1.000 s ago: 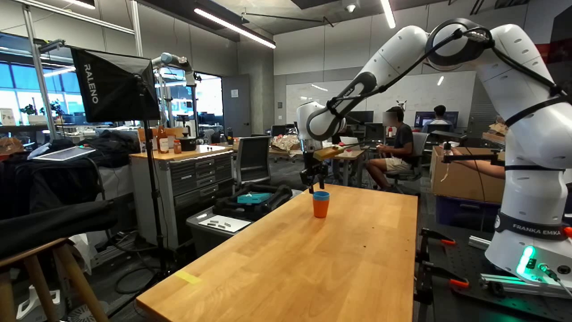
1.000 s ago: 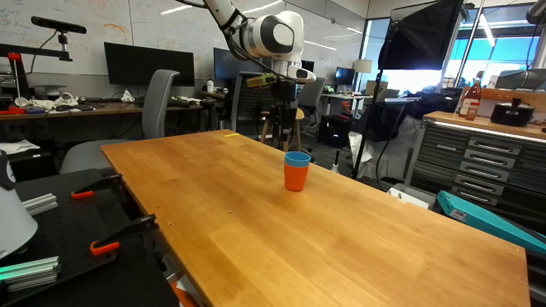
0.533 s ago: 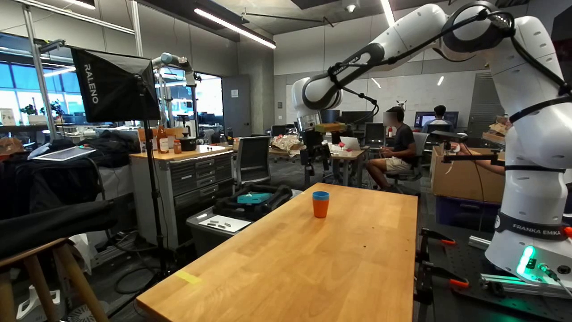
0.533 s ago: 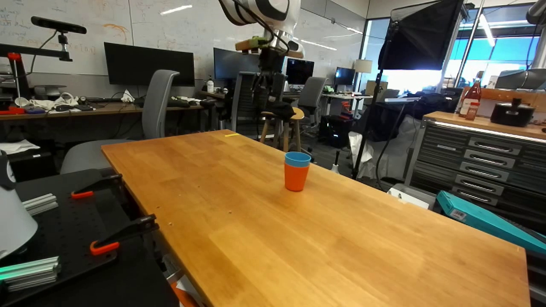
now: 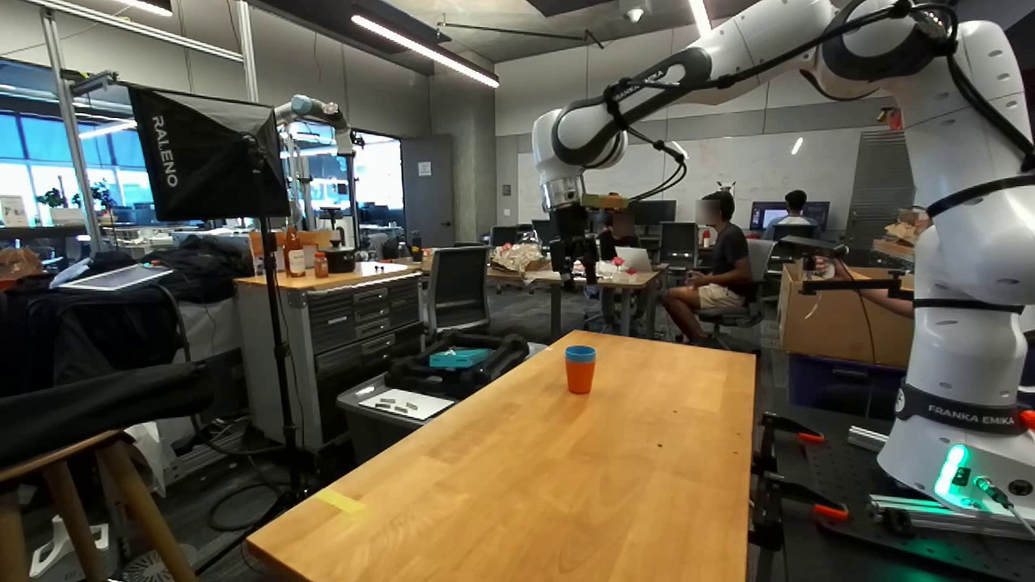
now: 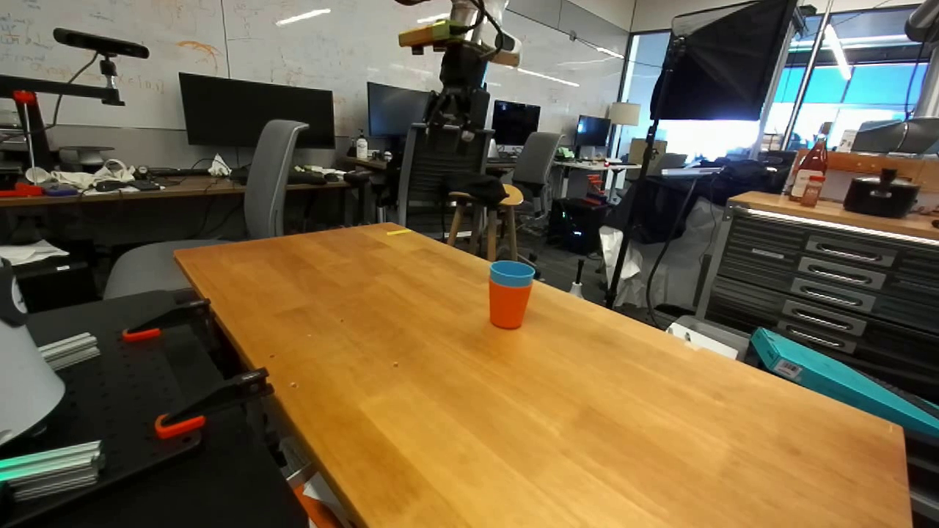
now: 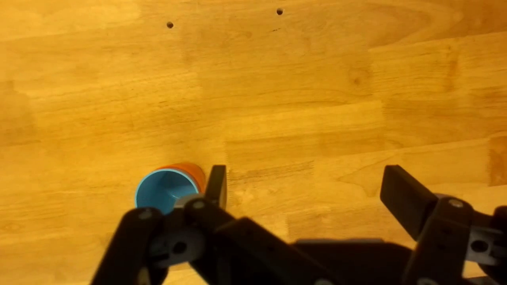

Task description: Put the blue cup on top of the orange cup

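The blue cup sits upright, nested in the orange cup. In both exterior views only the upper band of the blue cup (image 5: 580, 353) (image 6: 512, 273) shows above the orange cup (image 5: 580, 378) (image 6: 508, 306), which stands on the wooden table (image 5: 606, 485). In the wrist view I look into the blue cup (image 7: 164, 189) at lower left; the orange cup's side (image 7: 193, 171) shows beside its rim, and a finger hides part of both. My gripper (image 7: 305, 170) is open with nothing between its fingers. It hangs well above the cups in both exterior views (image 5: 577, 276) (image 6: 451, 126).
Clamps (image 6: 194, 425) hold the near side of the table by the robot base. A yellow tape strip (image 5: 341, 501) marks the table's edge. A grey bin with a black case (image 5: 453, 376) and a softbox stand (image 5: 275, 323) stand beside the table.
My gripper has risen from close to the cups to well above them. The nested cups have stayed in place on the table.
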Tool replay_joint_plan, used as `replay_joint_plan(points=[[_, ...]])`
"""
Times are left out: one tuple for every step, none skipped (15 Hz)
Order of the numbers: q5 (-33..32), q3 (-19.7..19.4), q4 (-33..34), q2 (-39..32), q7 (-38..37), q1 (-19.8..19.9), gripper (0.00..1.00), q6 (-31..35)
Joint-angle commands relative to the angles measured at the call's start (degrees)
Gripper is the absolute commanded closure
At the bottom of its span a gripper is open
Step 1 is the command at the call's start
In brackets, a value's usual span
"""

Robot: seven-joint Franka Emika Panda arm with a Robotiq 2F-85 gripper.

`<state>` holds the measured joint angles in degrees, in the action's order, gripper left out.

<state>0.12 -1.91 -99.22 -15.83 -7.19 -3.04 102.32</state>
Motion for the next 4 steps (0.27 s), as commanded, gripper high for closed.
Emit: replay_joint_plan(points=[[-0.2,0.7,0.1,0.1,0.1,0.6,0.00,-0.1],[-0.2,0.7,0.1,0.1,0.2,0.6,0.00,-0.1],[-0.2,0.7,0.1,0.1,0.3,0.6,0.00,-0.1],[-0.2,0.7,0.1,0.1,0.4,0.6,0.00,-0.1]])
